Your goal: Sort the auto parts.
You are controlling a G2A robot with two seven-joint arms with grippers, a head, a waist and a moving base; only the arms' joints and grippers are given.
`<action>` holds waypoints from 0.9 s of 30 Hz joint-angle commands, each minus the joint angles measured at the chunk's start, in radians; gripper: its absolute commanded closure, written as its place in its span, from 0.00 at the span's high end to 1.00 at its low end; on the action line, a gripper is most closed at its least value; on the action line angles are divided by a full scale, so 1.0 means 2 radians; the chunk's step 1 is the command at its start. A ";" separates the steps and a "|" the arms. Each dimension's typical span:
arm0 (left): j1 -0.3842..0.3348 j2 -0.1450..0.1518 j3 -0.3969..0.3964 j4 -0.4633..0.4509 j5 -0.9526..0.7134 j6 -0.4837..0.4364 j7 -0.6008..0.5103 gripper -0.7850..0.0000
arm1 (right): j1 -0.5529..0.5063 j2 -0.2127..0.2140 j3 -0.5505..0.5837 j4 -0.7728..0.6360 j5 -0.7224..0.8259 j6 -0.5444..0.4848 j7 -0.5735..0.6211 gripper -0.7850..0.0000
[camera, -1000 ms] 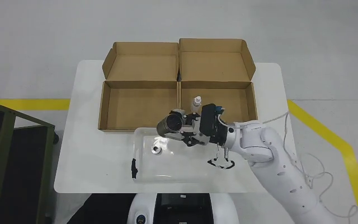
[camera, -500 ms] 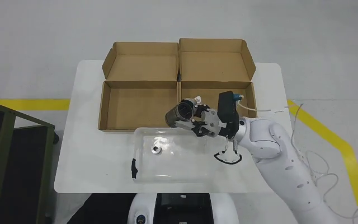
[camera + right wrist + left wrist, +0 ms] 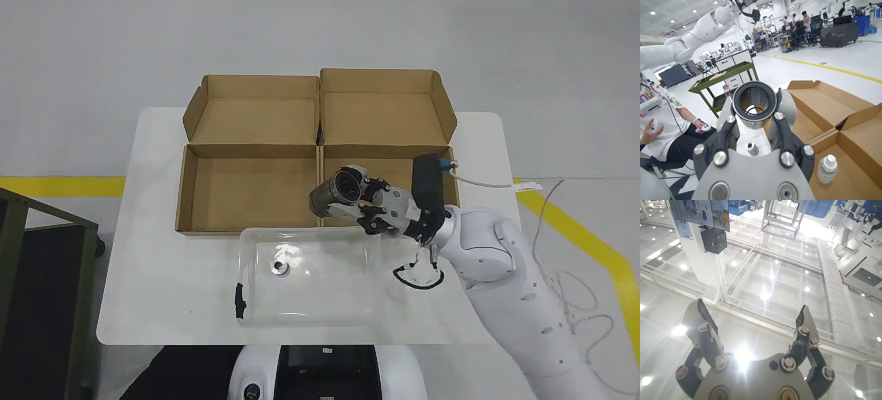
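My right gripper (image 3: 352, 200) (image 3: 755, 106) is shut on a hollow metal bearing sleeve (image 3: 337, 189) (image 3: 754, 107), held in the air with its open end up. It hangs over the near left corner of the right cardboard box (image 3: 405, 172), close to the wall shared with the left box (image 3: 245, 190). A small white bottle (image 3: 827, 168) stands in the right box. The clear tray (image 3: 330, 290) in front holds a small metal bushing (image 3: 279, 267) (image 3: 751, 147) and has a black part (image 3: 238, 300) on its left rim. My left gripper (image 3: 753, 315) is open and points at the ceiling.
A black cable loop hangs from my right gripper to the right of the tray. Both boxes have their lids (image 3: 380, 95) folded open at the back. The left box's floor is bare.
My right arm carried the bearing sleeve from above the tray backward and to the right, to the front corner of the right box. The black cable loop moved right with the arm.
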 commanded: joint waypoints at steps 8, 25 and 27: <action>0.000 0.000 0.000 0.000 0.000 0.000 0.000 1.00 | 0.034 -0.010 -0.049 0.003 -0.069 0.063 0.018 0.00; 0.000 0.000 0.000 0.000 0.000 0.000 0.000 1.00 | 0.134 -0.050 -0.177 0.060 -0.220 0.207 0.069 0.00; 0.000 0.000 0.000 0.000 0.000 0.000 0.000 1.00 | 0.147 -0.056 -0.192 0.073 -0.228 0.219 0.080 0.00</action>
